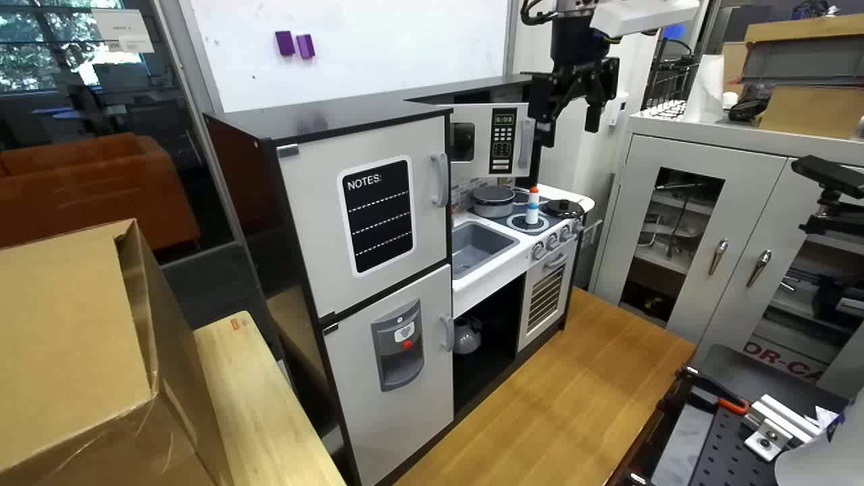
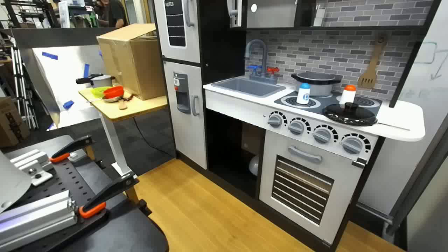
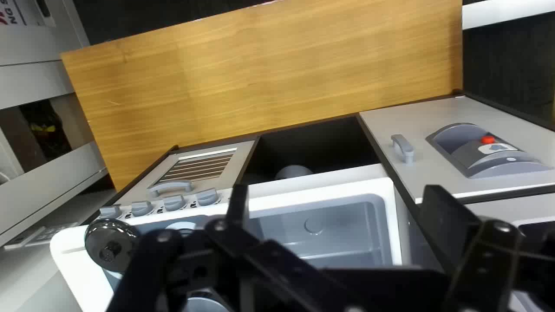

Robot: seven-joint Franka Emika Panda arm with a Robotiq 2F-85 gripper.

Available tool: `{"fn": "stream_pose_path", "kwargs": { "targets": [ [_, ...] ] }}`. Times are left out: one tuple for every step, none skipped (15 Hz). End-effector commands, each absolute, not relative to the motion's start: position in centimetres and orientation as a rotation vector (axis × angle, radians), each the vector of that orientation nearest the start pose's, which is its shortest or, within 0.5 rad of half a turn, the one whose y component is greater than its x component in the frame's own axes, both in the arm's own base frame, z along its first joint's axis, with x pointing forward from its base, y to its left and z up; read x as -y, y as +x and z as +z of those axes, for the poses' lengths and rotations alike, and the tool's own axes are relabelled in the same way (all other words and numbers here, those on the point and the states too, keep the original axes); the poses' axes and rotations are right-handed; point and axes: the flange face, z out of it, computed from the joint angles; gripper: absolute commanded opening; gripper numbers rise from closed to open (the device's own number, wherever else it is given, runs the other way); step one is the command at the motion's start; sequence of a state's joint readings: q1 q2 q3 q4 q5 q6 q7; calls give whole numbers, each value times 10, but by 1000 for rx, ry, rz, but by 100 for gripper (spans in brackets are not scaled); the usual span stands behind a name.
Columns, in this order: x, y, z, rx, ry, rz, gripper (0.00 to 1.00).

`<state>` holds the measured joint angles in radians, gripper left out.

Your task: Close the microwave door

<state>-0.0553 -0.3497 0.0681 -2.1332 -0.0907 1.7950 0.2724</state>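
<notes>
The microwave door (image 1: 482, 138) is light grey with a dark window, a black keypad and a grey handle at its free edge. In an exterior view it shows nearly edge-on (image 2: 239, 16), swung out from the upper cabinet, so it stands open. My gripper (image 1: 569, 128) is open and empty just beside the handle edge; one finger overlaps that edge in the picture. I cannot tell whether it touches. In the wrist view my open fingers (image 3: 338, 195) point down over the sink; a dark slab between them cannot be identified.
Below are the sink (image 1: 479, 250), a pot (image 1: 493, 201), a black lid (image 2: 350, 114) and two small bottles on the stove, one orange-capped (image 2: 348, 95). The tall fridge cabinet (image 1: 317, 216) stands beside the microwave. A grey metal cabinet (image 1: 732, 182) stands on the other side.
</notes>
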Motion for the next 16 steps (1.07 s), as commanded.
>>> {"fn": "stream_pose_path", "kwargs": {
  "targets": [
    [-1,452,552,-395,-3226,-42,100],
    [-1,452,552,-395,-3226,-42,100],
    [-1,452,552,-395,-3226,-42,100],
    [-1,452,552,-395,-3226,-42,100],
    [0,452,552,-382,-3223,-43,100],
    [2,453,552,-377,-3220,-46,100],
    [4,453,552,-379,-3217,-48,100],
    [8,453,551,-376,-3201,-46,100],
    [12,453,551,-377,-3186,-44,100],
    [17,452,551,-384,-3169,-47,100],
    [22,452,552,-389,-3151,-47,100],
    [26,452,552,-387,-3132,-47,100],
    [30,452,552,-387,-3115,-47,100],
    [34,451,552,-377,-3089,-42,100],
    [37,451,552,-371,-3063,-41,100],
    [39,451,553,-362,-3031,-41,100]
  ]
}}
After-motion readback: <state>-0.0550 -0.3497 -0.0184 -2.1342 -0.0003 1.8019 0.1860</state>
